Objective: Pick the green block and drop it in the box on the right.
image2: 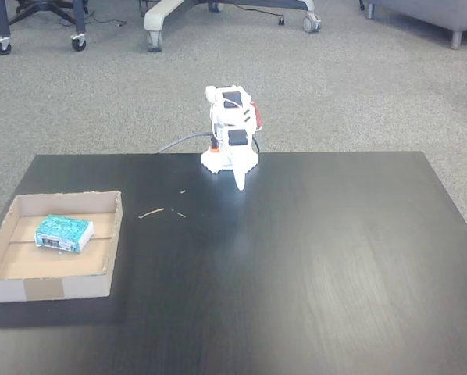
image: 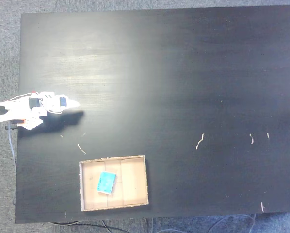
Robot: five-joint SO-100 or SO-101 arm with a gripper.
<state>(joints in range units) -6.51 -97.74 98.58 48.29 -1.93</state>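
One green block (image: 106, 182) inside the box (image: 145, 180), pincer (image: 73, 104) shut.

text: none readable | green block (image2: 63, 232): dark speckled print on top, too blurred to read

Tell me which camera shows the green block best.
The low, angled fixed view: the green block appears larger there, its patterned top and pale side visible as it lies inside the box. The top-down fixed view shows the block as a small flat teal patch on the box floor.
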